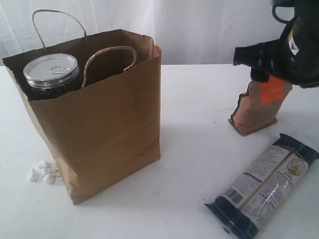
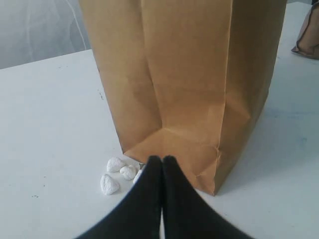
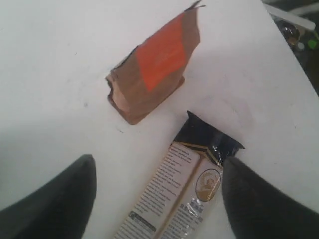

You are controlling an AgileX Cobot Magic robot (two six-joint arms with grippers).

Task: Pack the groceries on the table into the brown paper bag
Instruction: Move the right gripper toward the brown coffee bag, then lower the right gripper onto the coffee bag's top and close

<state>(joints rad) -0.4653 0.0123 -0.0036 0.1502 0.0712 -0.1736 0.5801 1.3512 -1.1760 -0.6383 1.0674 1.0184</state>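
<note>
Right wrist view: right hand (image 3: 158,163) wide open, holding nothing.

Upright brown paper bag (image 1: 107,124) holds a silver can (image 1: 51,69); orange-labelled pouch (image 1: 259,107) stands at its three o'clock, dark-blue packet (image 1: 264,186) lies flat at four.

The paper bag (image 1: 109,124) is showing plain kraft brown; the can (image 1: 51,68), a silver lid. The pouch (image 1: 254,110) is displaying brown with an orange label; the packet (image 1: 264,184), dark blue with a pale printed panel.
</note>
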